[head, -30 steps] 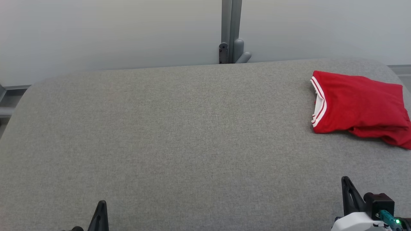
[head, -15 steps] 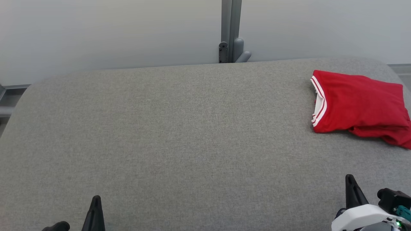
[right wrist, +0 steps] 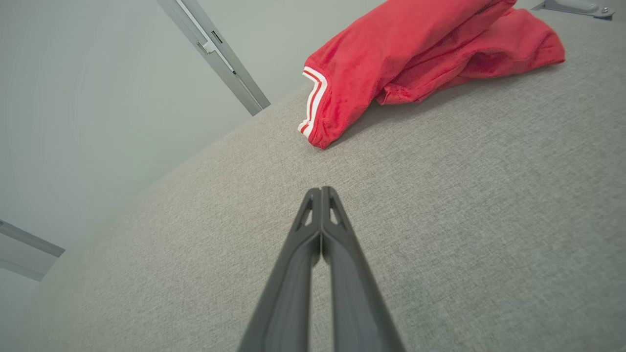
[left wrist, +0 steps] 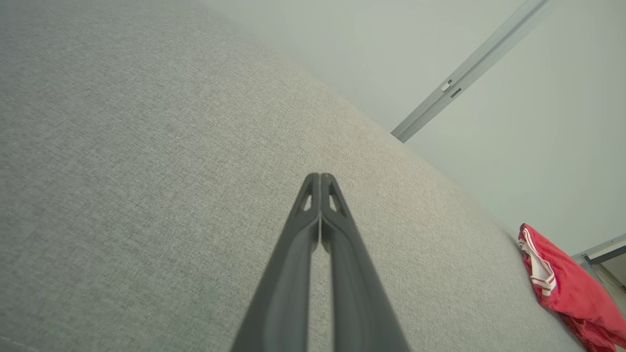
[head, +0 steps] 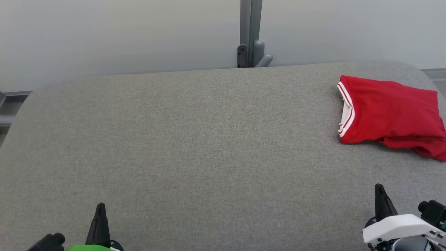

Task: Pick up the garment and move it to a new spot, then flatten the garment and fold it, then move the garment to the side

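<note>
We see a wide table (head: 195,146) covered in grey woven cloth, its far corners rounded, spreading across most of the head view. Behind it stands a plain pale wall (head: 104,35). A grey metal post (head: 251,31) rises against the wall at the middle of the table's far edge.

The garment (head: 390,115), red and folded into a rough rectangle, lies on the table's far right part, and its right end runs off the edge of the head view. A band of white and red stripes trims the side that faces the table's middle. Along its near side a lower layer sticks out, rumpled, from under the smooth top layer. Nothing touches the garment, and it lies well apart from both claws.

The right claw (head: 379,188) is at the near right of the table, on the garment's side and the closer of the two to it. Its fingers are clenched tip to tip on nothing, and a white arm shell (head: 397,226) sits behind them. The left claw (head: 100,207) is at the near left, likewise clenched and empty, its dark fingers pressed together along their tips and pointing out over bare grey cloth.
</note>
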{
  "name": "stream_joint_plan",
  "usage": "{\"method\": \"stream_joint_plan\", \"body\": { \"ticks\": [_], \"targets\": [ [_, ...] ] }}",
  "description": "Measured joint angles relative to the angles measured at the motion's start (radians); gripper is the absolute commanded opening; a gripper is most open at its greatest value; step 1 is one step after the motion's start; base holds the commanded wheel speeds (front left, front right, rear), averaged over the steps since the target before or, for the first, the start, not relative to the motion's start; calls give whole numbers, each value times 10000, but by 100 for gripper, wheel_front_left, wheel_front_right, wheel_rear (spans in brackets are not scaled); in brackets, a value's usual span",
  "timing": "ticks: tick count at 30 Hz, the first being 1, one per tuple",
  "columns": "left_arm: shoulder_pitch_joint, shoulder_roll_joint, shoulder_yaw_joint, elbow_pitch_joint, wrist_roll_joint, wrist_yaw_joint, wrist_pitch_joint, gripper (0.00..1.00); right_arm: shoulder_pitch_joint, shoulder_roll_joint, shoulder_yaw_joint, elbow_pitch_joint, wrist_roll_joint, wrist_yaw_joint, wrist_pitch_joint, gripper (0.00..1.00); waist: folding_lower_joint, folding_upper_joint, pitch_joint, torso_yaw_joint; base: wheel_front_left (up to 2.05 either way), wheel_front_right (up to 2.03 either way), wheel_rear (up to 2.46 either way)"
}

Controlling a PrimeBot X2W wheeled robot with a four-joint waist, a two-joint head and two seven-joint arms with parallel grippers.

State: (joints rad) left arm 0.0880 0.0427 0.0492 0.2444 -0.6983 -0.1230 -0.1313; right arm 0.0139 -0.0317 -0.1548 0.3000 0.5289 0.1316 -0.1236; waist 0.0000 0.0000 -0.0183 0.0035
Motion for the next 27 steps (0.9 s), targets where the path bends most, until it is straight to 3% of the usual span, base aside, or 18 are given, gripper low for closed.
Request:
{"method": "stream_joint_plan", "body": {
  "ticks": [27],
  "targets": [
    [-781, 6, 169, 73, -3499, -2, 920, 0, -427, -58, 77, -174, 4109, -2, 941, 0, 0, 0, 62, -10, 0, 0, 0]
  ]
}}
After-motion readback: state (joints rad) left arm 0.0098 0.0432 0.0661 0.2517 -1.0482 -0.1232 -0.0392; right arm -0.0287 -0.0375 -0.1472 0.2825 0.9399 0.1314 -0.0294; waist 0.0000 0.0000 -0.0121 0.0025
